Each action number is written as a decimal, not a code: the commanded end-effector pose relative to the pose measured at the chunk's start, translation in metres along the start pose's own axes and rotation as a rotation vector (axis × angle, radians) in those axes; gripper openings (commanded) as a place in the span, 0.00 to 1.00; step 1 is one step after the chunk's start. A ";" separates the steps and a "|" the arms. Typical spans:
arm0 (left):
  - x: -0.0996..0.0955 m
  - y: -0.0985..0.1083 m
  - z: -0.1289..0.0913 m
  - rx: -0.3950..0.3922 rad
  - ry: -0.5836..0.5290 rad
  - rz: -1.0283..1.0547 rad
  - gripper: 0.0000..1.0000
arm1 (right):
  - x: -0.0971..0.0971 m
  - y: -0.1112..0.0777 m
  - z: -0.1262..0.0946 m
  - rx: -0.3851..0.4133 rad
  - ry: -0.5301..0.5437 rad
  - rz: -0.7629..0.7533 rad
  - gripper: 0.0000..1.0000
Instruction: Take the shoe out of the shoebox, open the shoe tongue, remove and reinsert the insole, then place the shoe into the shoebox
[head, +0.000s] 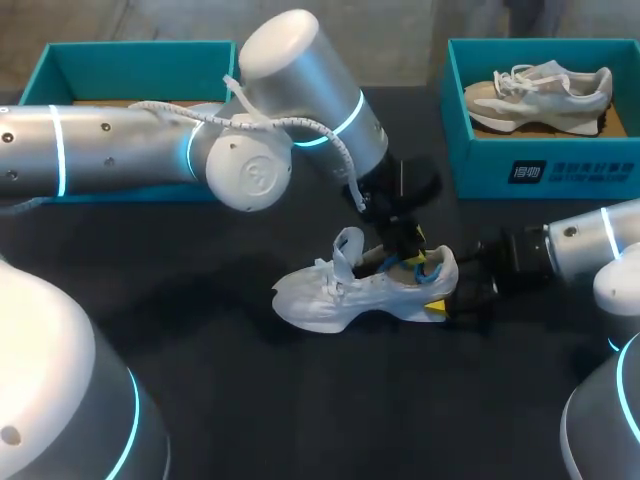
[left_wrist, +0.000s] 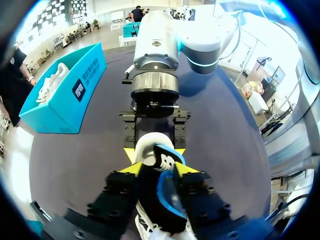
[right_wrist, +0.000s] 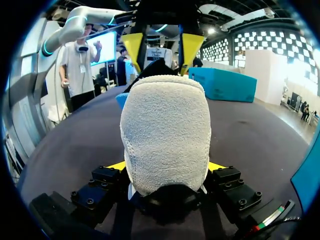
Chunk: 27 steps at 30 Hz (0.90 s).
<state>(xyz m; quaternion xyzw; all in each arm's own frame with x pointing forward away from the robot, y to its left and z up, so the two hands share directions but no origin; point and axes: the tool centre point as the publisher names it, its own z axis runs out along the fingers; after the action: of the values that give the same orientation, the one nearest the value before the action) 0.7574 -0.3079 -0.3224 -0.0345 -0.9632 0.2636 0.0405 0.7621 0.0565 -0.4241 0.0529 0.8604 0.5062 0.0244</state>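
Observation:
The white shoe (head: 340, 295) stands on the black table, toe to the left, its tongue lifted. My right gripper (head: 445, 302) is shut on the shoe's heel (right_wrist: 165, 130), with one yellow fingertip (right_wrist: 116, 165) pressed against each side. From above, my left gripper (head: 405, 250) hangs over the shoe's mouth. Its yellow tips stand apart, open, on either side of the raised end of a black, blue-edged insole (left_wrist: 169, 197) that sticks up out of the shoe. The left wrist view also shows the right gripper (left_wrist: 154, 151) clamping the heel just ahead of the left gripper (left_wrist: 158, 168).
A teal shoebox (head: 60, 60) lies at the back left, partly behind my left arm. A second teal box (head: 540, 170) at the back right holds a beige shoe (head: 545, 88).

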 end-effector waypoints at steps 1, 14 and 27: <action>0.006 0.006 -0.008 0.013 -0.020 0.000 0.86 | 0.001 -0.001 0.003 0.003 -0.002 0.001 0.00; 0.010 0.006 -0.035 -0.005 -0.085 0.014 1.00 | 0.001 -0.001 0.003 0.003 -0.002 0.001 0.00; 0.022 0.005 -0.064 -0.071 -0.129 0.046 1.00 | 0.001 -0.001 0.003 0.003 -0.002 0.001 0.00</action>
<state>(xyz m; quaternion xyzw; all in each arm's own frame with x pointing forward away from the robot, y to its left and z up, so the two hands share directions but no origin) 0.7507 -0.2762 -0.2814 -0.0447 -0.9701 0.2380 -0.0183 0.7621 0.0565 -0.4241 0.0529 0.8605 0.5062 0.0245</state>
